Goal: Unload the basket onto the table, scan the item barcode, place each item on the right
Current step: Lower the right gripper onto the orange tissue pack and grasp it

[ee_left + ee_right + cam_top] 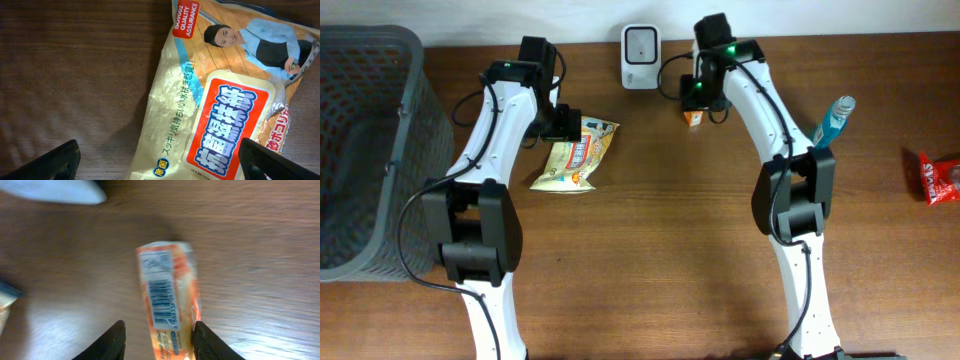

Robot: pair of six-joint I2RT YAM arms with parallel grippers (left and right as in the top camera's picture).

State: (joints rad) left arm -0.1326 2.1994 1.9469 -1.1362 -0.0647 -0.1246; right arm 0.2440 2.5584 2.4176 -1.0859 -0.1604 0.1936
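A small orange pack [167, 285] with its barcode facing up stands between the fingers of my right gripper [160, 326], which is opening; the wood behind is blurred. From overhead, the right gripper [698, 105] and the orange pack [694, 119] are just right of the white scanner [640, 57] at the back edge. My left gripper [157, 150] hangs wide open over a yellow snack bag [210, 100] with a red label, holding nothing. In the overhead view the left gripper [570, 125] is above the top end of that bag [577, 157].
A grey mesh basket [370, 150] fills the left side. A blue bottle [833, 120] stands right of the right arm, and a red packet [940, 177] lies at the far right edge. The scanner's blurred white body [55, 190] shows at the top left of the right wrist view.
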